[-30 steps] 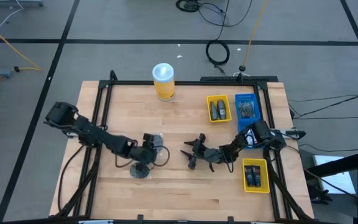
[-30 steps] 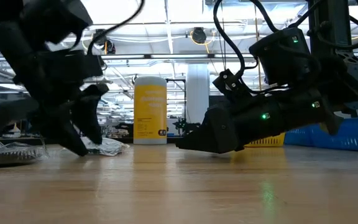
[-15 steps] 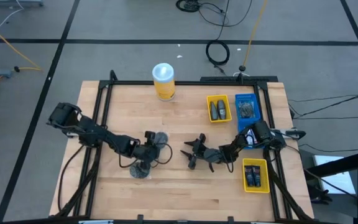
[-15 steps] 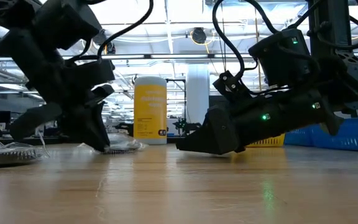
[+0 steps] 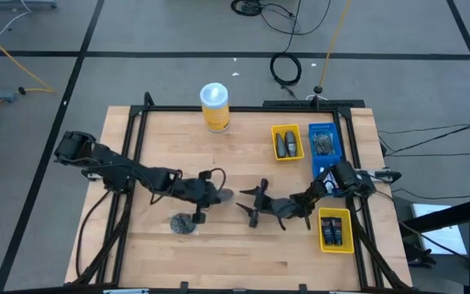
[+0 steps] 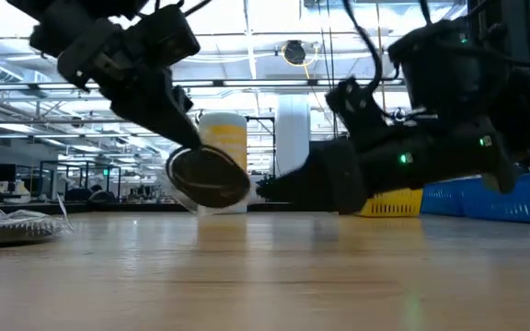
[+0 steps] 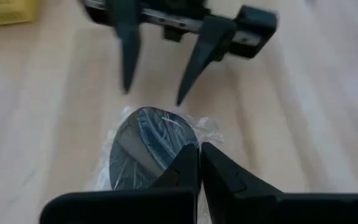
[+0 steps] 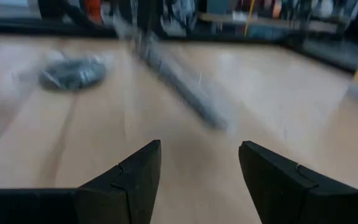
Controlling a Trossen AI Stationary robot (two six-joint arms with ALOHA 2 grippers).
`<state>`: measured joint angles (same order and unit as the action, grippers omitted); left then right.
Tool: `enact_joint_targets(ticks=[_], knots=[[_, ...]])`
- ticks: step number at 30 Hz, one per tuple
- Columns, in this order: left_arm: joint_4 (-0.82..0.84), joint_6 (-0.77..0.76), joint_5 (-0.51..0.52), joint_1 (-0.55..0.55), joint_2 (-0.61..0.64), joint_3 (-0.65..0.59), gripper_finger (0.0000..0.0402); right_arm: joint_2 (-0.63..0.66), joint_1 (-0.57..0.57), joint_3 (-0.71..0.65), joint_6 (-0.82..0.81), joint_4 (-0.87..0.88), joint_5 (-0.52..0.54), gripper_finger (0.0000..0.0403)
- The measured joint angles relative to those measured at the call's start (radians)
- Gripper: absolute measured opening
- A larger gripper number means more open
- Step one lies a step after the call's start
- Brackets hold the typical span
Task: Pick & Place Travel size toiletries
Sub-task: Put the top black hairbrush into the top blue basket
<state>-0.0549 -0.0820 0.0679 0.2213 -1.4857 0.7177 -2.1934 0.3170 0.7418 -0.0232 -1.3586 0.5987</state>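
Left wrist view: left gripper (image 7: 197, 163) pinches a dark round plastic-wrapped pouch (image 7: 145, 148).

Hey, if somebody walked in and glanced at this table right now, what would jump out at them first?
Probably the left gripper at mid-table, shut on a dark round pouch in clear wrap and holding it clear of the wood, right in front of the open right gripper. After that, the tall yellow canister at the table's far edge, and a second round pouch lying flat near the left arm.
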Motion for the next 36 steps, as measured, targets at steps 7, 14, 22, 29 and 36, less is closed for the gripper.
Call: enact_joint_targets(ticks=[7, 14, 22, 29, 36], knots=[[-0.160, 0.003, -0.137, -0.047, -0.053, 0.000, 0.0005, 0.000, 0.002, 0.021, 0.168, -0.049, -0.154, 0.0208], [-0.243, 0.030, -0.180, -0.070, -0.101, 0.000, 0.0010, 0.000, -0.010, 0.114, 0.167, 0.116, -0.157, 0.0202], [-0.243, 0.049, -0.164, -0.078, -0.092, 0.000, 0.0015, 0.031, -0.009, 0.110, 0.094, 0.155, -0.155, 0.0104], [-0.212, 0.123, -0.157, -0.099, -0.029, 0.000, 0.0076, 0.206, -0.009, 0.013, -0.038, 0.329, -0.156, 0.0022], [-0.066, 0.064, 0.028, -0.108, 0.082, -0.011, 0.0162, 0.581, -0.042, -0.083, -0.140, 0.713, -0.016, 0.0039]])
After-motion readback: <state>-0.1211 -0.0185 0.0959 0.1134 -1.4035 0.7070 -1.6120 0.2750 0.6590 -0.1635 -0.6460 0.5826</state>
